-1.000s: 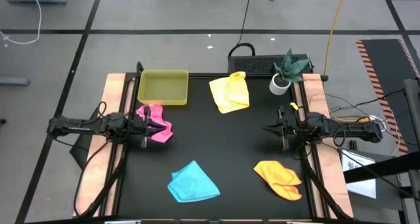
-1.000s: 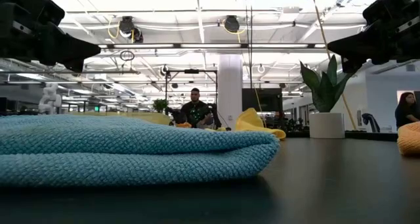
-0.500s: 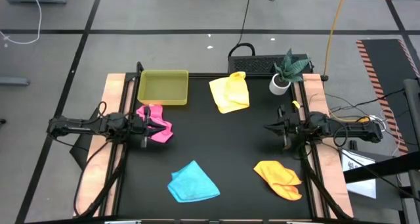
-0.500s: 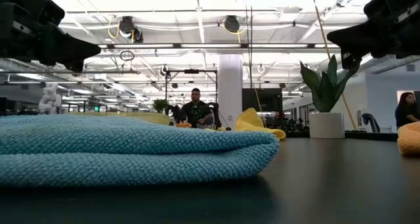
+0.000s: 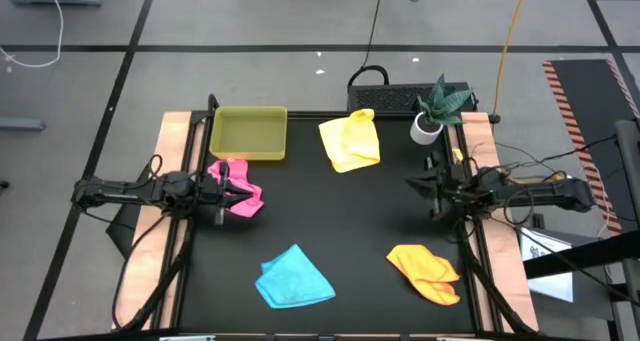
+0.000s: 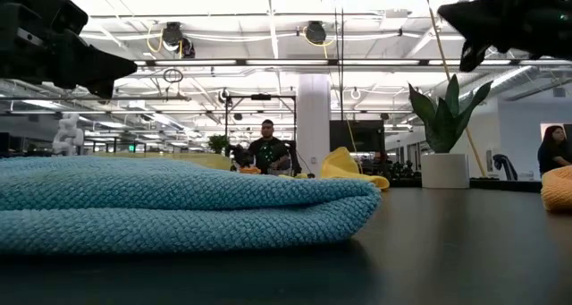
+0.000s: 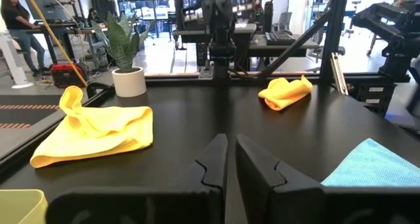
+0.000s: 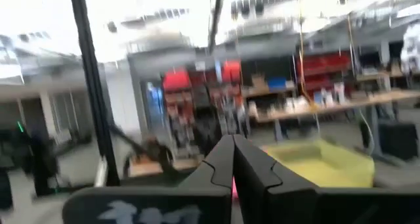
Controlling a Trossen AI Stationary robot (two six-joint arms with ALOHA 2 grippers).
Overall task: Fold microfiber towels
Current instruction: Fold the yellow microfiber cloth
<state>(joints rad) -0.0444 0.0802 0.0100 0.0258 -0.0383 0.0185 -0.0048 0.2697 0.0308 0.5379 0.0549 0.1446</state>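
A large open-plan robotics lab or industrial workspace — the low view looks past a black-topped work table [image 6: 465, 242] into a wide hall with a white ceiling crossed by long strip lights [image 6: 268, 63], exposed ducts and a broad white pillar [image 6: 314, 122]. A person in dark clothing [image 6: 266, 149] sits at a distant workstation. From above, the grey tiled floor [image 5: 250, 16] carries black tape lines, loose cables and orange-striped hazard marking [image 5: 570, 91] — another robot rig [image 7: 220, 27] stands nearby.
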